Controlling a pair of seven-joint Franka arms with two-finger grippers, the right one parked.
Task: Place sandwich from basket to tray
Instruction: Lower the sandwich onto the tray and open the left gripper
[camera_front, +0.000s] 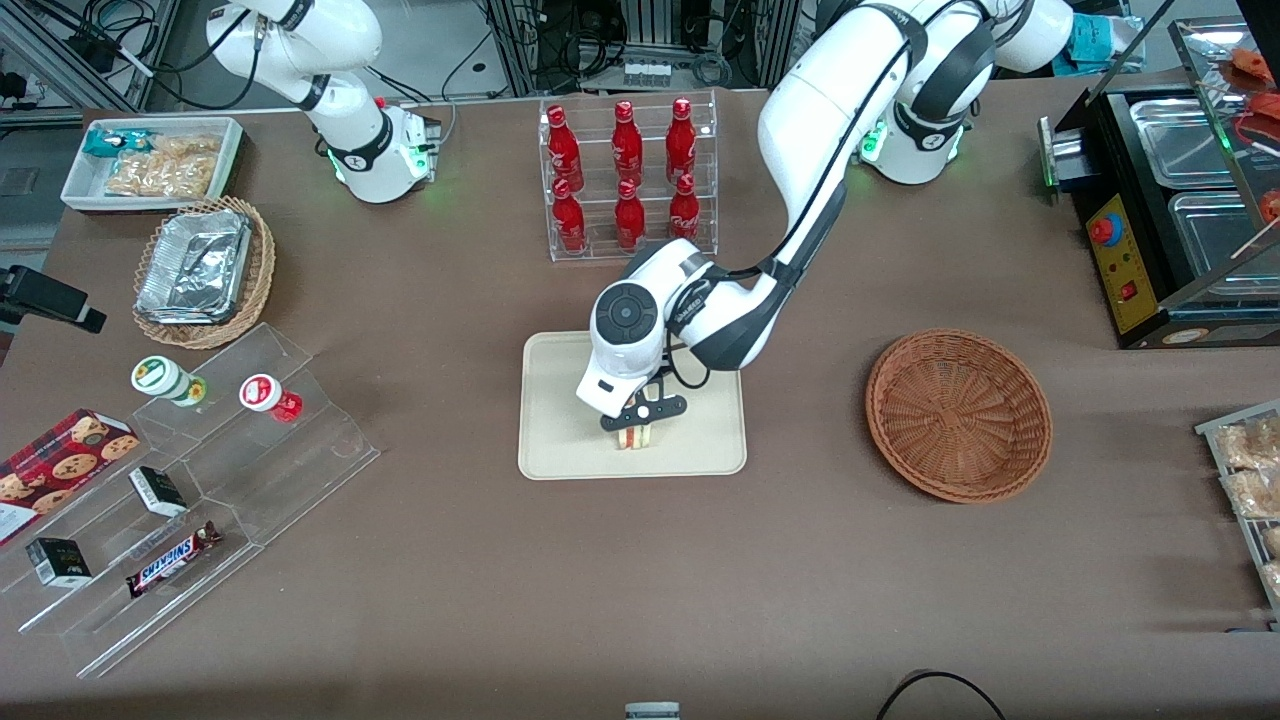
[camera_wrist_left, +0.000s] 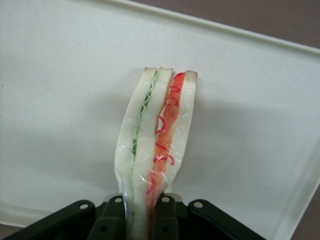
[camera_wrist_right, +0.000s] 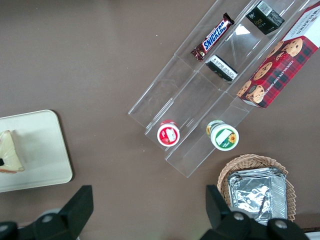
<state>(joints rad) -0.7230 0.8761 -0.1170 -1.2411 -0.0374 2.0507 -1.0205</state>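
Gripper (camera_front: 643, 418) is low over the tray (camera_front: 560, 440), fingers closed narrow on the sandwich (camera_front: 636, 436). The wrist camera shows the wedge pinched flat-side to flat-side at one end, the cut edge with its filling layers pointing away from the fingers. The wedge sits on or just above the tray, near the tray edge closest to the front camera; contact cannot be confirmed. The tray lies mid-worktop, well clear of all 4 table edges.

Handling, judged: light, soft bread that will crush under a hard squeeze. The clear wrap looks slick and loose, so it may slide on the pads or bunch up. The layers could shear apart if gripped on the cut edge. Best hold is across the 2 broad bread faces, as now, with modest force. It stands on a thin edge and may tip over once let go.

Counts:
- sandwich: 1
- basket (camera_front: 958, 414): 1, nothing in it, beside the tray toward the working arm's end of the table
- tray: 1
- red bottles (camera_front: 626, 170): 6 in 1 clear rack, nearer the table edge where the arm bases stand
- tan basket with foil container (camera_front: 203, 270): 1, toward the parked arm's end
- Snickers bar (camera_front: 172, 558): 1 on the clear stepped shelf
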